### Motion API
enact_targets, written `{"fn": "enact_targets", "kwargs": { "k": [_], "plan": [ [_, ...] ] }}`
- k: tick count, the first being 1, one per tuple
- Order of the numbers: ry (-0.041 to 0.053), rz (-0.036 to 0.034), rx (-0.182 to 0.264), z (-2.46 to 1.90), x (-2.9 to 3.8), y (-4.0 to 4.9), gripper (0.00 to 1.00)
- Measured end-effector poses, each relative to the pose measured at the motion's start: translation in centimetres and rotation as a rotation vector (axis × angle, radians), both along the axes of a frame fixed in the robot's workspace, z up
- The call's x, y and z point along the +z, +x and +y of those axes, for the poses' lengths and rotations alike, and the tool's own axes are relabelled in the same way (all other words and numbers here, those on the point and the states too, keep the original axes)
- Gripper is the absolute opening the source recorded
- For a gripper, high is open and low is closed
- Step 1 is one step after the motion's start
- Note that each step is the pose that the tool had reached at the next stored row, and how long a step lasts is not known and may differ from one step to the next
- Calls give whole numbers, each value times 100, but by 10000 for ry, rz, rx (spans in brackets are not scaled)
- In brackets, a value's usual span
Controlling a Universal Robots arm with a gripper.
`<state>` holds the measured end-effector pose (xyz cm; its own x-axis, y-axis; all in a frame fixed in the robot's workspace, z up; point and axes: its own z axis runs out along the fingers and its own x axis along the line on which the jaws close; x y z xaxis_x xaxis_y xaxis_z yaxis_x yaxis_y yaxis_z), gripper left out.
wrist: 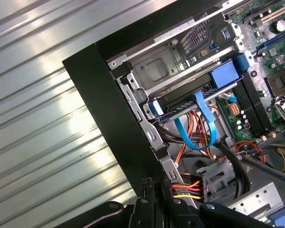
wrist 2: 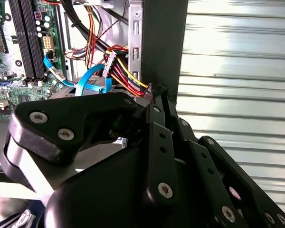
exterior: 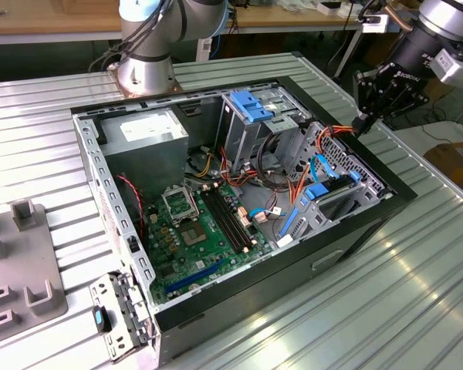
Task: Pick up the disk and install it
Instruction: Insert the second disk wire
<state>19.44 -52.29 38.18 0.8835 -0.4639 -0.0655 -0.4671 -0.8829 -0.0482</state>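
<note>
1. Disk [wrist: 180,97] shows edge-on in the first wrist view as a dark slab between blue rails. It lies in the slot under the silver drive cage [wrist: 156,71], inside the open computer case [exterior: 401,196].
2. The claw [wrist 2: 162,90] has its fingertips pressed together and the wires of a power cable are pinched between them. It carries no disk.
3. In the second wrist view the tips sit at the inner edge of the case's black rim, closed on a wire bundle [wrist 2: 126,71] of red, yellow and black leads. Whether they touch the rim I cannot tell.
4. In the exterior view the claw hangs over the case's far corner on the exterior view's right.
5. Counted in the exterior view: one case, one motherboard [exterior: 193,239], one grey power-supply box [exterior: 143,135] and one bare blue bracket [exterior: 251,104] on top of the tall bay.
6. Inside the rim, wires crowd the space around the cage. Outside it, the ribbed metal bench [exterior: 370,308] holds a grey stand and the base of a robot arm.
</note>
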Motion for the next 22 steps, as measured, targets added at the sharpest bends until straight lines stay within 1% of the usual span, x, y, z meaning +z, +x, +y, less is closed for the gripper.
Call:
{"fn": "enact_targets", "kwargs": {
  "k": [1, 3, 5, 9, 10, 12, 13, 15, 17, 19, 20, 22],
  "plan": [
    [2, -1, 0, 0, -2, -91, 17],
    [2, -4, 0, 0, -3, -245, 17],
    [2, -4, 0, 0, -3, -337, 17],
    [2, -4, -5, 0, -3, -338, 17],
    [2, -4, -145, 0, -4, -338, 17],
    [2, -4, -529, 0, -4, -338, 17],
    [1, -5, -855, 0, -3, -338, 17],
    [1, -4, -1207, 0, -4, -338, 17],
    [1, -4, -2234, 0, -9, -338, 17],
    [2, -4, -3417, 0, -14, -338, 17],
    [2, -4, -3715, 0, -15, -338, 17],
    [2, -4, -4111, 0, -17, -337, 17]
  ]
}}
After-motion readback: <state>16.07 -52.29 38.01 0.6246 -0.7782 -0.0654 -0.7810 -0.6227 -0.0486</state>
